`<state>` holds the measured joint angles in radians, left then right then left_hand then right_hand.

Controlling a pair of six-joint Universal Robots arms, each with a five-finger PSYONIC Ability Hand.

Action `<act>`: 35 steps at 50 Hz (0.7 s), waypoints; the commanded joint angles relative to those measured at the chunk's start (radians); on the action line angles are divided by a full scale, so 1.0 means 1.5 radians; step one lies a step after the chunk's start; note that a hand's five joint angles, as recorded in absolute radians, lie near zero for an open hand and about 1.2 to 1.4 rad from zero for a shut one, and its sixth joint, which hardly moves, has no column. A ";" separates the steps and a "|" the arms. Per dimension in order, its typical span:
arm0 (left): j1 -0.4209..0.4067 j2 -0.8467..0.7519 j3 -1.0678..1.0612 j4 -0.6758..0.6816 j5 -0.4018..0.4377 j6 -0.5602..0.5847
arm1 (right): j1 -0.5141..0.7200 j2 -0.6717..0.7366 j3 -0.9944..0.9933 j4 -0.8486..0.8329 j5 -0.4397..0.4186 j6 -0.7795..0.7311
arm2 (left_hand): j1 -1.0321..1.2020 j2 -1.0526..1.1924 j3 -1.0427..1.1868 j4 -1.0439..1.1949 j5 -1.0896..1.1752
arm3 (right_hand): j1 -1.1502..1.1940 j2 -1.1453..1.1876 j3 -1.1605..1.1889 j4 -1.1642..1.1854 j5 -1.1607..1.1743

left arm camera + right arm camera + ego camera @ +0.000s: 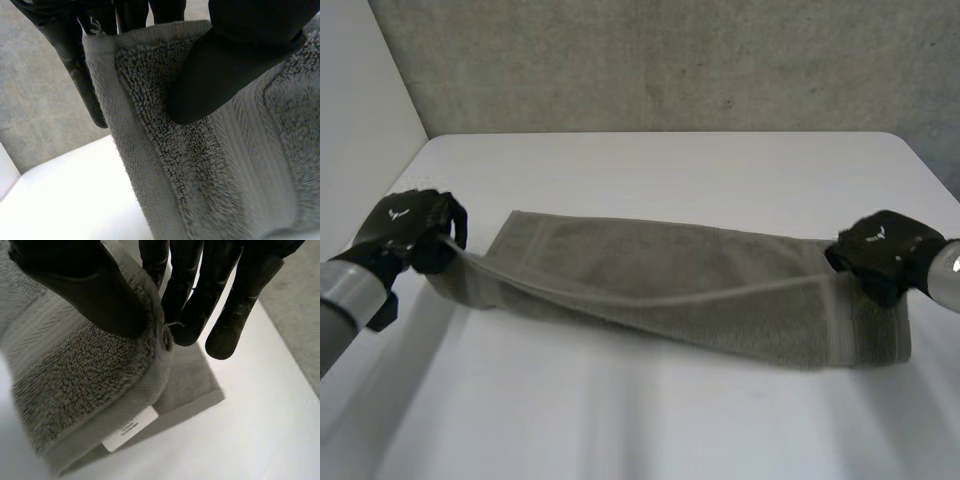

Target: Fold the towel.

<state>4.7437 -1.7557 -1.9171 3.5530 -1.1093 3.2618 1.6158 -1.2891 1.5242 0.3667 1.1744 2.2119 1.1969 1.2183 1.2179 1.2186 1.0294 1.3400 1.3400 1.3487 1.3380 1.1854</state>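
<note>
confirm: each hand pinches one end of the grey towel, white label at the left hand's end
No: the white label is at the end the right hand pinches, as the right wrist view shows. The left hand pinches the opposite end of the towel.

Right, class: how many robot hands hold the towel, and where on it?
2. The left robot hand pinches the towel at its left end; the right robot hand pinches a corner at its right end.
</note>
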 commanded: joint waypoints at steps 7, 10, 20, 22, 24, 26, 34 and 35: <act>-0.100 -0.210 0.201 0.048 -0.105 0.001 | 0.071 0.111 -0.076 -0.213 0.086 0.116 | 0.133 0.119 0.119 0.118 0.128 | 0.037 0.038 0.032 0.039 0.024; -0.110 -0.260 0.259 0.058 -0.135 0.002 | 0.072 0.121 -0.079 -0.233 0.090 0.117 | 0.133 0.119 0.119 0.118 0.128 | 0.037 0.038 0.032 0.039 0.024; -0.124 -0.370 0.420 0.057 -0.192 0.003 | 0.075 0.189 -0.132 -0.339 0.155 0.126 | 0.133 0.119 0.119 0.118 0.128 | 0.037 0.038 0.032 0.039 0.024; -0.126 -0.394 0.448 0.057 -0.187 0.004 | 0.076 0.203 -0.144 -0.340 0.160 0.128 | 0.133 0.119 0.119 0.118 0.128 | 0.037 0.038 0.032 0.039 0.024; -0.130 -0.401 0.455 0.057 -0.185 0.004 | 0.078 0.220 -0.155 -0.340 0.168 0.128 | 0.133 0.119 0.119 0.118 0.128 | -0.223 -0.223 -0.229 -0.222 -0.237; -0.143 -0.413 0.459 0.058 -0.182 0.004 | 0.083 0.239 -0.163 -0.339 0.194 0.123 | -0.504 -0.518 -0.518 -0.518 -0.508 | -0.777 -0.777 -0.783 -0.776 -0.790; -0.164 -0.414 0.450 0.075 -0.183 0.007 | 0.097 0.222 -0.152 -0.341 0.210 0.133 | -0.682 -0.696 -0.696 -0.696 -0.686 | -0.777 -0.777 -0.783 -0.776 -0.790; -0.164 -0.412 0.448 0.081 -0.185 0.007 | 0.100 0.204 -0.146 -0.342 0.210 0.133 | -0.682 -0.696 -0.696 -0.696 -0.686 | -0.777 -0.777 -0.783 -0.776 -0.790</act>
<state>4.5083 -2.3797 -1.2317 3.6521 -1.3836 3.2701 1.7504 -0.9366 1.2829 -0.1451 1.4819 2.4027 0.2254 0.2232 0.2236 0.2248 0.0650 0.2380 0.2482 0.2482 0.2626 0.0606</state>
